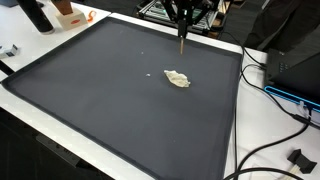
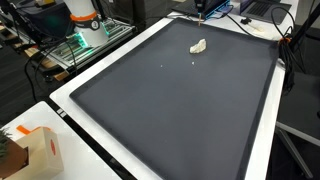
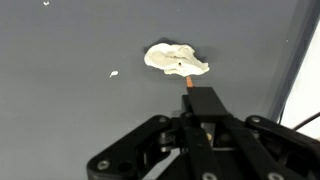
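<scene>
Dark mat [image 1: 90,95] lies beneath the gripper [image 3: 203,112], pinched onto a thin stick [image 1: 182,42] standing upright, tip down beside a crumpled white wad [image 3: 176,60].

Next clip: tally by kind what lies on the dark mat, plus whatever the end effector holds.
Crumpled white lump: 1
Small white specks: 2
Thin stick, held in the end effector: 1
Total: 4
</scene>
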Controlling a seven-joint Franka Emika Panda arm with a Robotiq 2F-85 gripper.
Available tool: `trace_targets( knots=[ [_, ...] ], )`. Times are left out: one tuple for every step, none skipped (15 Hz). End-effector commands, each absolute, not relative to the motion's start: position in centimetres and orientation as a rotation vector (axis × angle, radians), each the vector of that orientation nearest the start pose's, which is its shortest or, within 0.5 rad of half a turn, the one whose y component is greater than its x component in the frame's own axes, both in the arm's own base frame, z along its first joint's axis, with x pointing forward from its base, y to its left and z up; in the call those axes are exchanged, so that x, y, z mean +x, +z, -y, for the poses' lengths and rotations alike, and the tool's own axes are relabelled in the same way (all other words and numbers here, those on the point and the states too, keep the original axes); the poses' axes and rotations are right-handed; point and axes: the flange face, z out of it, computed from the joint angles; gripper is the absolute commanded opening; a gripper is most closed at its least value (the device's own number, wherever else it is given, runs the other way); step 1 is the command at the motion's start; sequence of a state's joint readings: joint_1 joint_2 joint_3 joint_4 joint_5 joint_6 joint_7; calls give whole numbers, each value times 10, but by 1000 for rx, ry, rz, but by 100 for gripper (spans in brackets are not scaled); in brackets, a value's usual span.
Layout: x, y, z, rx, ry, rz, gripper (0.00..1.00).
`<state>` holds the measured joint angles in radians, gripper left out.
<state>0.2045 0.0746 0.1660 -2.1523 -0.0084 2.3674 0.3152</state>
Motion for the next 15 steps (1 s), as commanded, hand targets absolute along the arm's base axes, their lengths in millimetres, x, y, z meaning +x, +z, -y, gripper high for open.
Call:
trace_targets(
  knots=[
    [526, 380, -203, -3166, -271, -33, 3],
    [528, 380, -203, -3196, -303, -82, 3],
    [529, 379, -203, -3224, -330, -130, 3],
    [529, 377, -203, -3253, -354, -182, 3],
    [530, 375, -204, -3275, -371, -227, 3],
    [530, 372, -204, -3295, -389, -279, 3],
    [530, 370, -205, -3311, -404, -324, 3],
    [531, 367, -206, -3325, -415, -365, 3],
    [532, 363, -207, -3341, -429, -413, 3],
    [534, 360, -208, -3354, -431, -446, 3],
    [535, 356, -210, -3369, -442, -485, 3],
    [536, 352, -211, -3385, -441, -514, 3],
    [538, 348, -212, -3400, -444, -544, 3],
    [538, 343, -213, -3419, -427, -591, 3],
    [539, 340, -214, -3429, -405, -632, 3]
  ],
)
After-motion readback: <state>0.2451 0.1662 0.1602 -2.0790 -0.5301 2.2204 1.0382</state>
